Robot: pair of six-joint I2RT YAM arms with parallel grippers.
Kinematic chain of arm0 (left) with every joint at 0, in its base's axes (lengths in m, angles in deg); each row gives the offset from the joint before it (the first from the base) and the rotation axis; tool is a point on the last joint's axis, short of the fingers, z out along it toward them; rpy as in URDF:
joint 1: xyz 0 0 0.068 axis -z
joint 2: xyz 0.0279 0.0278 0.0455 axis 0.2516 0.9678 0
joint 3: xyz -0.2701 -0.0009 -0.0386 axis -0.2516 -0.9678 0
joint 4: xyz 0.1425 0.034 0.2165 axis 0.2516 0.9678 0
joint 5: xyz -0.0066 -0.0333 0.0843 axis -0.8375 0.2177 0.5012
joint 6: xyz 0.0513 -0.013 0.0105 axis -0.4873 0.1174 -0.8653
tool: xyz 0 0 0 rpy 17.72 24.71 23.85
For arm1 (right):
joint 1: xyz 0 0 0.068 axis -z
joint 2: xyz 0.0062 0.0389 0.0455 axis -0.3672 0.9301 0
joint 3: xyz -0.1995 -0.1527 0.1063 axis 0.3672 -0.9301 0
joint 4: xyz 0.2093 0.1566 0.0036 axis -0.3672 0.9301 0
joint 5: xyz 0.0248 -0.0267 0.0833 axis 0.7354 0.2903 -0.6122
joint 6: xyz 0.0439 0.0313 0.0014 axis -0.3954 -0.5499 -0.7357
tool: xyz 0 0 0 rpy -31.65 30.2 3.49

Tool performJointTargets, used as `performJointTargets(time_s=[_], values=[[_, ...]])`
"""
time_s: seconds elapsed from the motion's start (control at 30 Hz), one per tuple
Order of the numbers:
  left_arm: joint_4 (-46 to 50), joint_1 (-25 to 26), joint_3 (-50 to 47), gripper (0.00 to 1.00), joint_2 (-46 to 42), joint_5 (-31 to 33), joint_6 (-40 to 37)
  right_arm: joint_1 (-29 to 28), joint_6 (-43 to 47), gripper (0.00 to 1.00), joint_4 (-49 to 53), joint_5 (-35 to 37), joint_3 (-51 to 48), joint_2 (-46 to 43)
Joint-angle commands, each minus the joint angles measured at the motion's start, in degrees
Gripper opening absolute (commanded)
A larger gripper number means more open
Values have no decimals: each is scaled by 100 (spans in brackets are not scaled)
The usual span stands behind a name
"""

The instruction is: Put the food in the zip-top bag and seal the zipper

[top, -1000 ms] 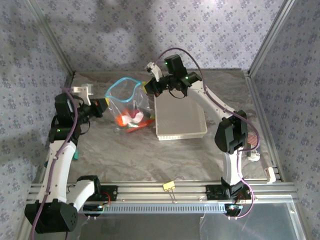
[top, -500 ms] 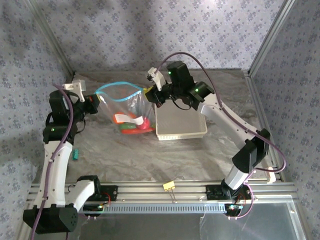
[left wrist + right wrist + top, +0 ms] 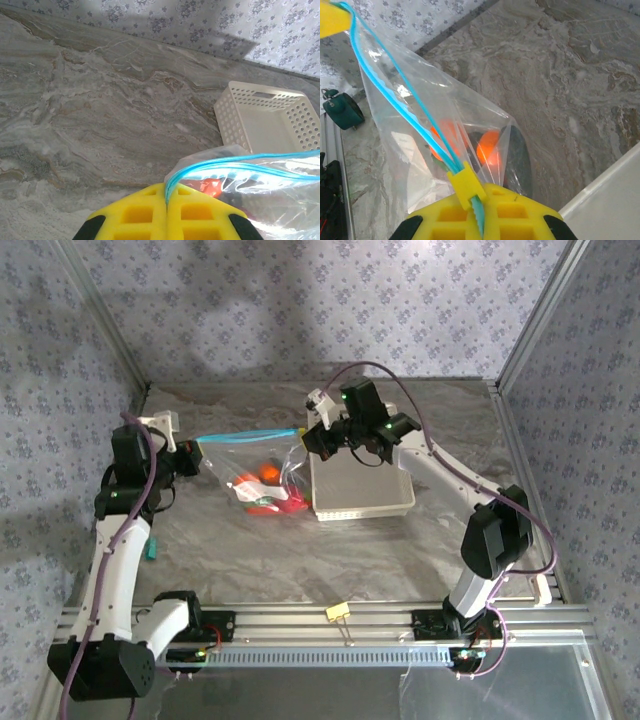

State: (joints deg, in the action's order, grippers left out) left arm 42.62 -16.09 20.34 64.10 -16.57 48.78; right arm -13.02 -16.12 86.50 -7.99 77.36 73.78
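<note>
Zip-top bag (image 3: 228, 466) taut between raised left claw (image 3: 196, 462), right claw (image 3: 305, 438); both pinch zipper (image 3: 250, 437).

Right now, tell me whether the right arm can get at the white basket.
Probably yes: the basket lies just beside the right gripper, with nothing between. But it is shut on the zipper at one end of the bag, so it must let go first.
</note>
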Motion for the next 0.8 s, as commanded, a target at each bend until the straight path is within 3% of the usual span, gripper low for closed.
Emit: performJointTargets(time_s=[0.0,0.17,0.27,0.33,0.5,0.7,0.73,0.77], values=[[-125,-54,127,0,65,-55,-114,56,-44,0,-240,-168,-50,-145],[101,-67,370,6,112,252,-163,73,92,0,-380,-239,-94,-377],[343,-64,629,7,179,481,-190,91,165,5,-428,-380,-71,-450],[396,-58,758,4,258,376,-211,103,185,10,-477,-454,-62,-464],[349,-53,827,1,453,70,-143,106,228,9,-659,-673,-144,-481],[580,-60,978,17,346,340,-249,81,272,2,-763,-703,-167,-447],[646,-61,1034,28,308,421,-283,81,290,1,-770,-717,-165,-432],[727,-55,1085,33,291,465,-322,74,299,0,-794,-726,-175,-437]])
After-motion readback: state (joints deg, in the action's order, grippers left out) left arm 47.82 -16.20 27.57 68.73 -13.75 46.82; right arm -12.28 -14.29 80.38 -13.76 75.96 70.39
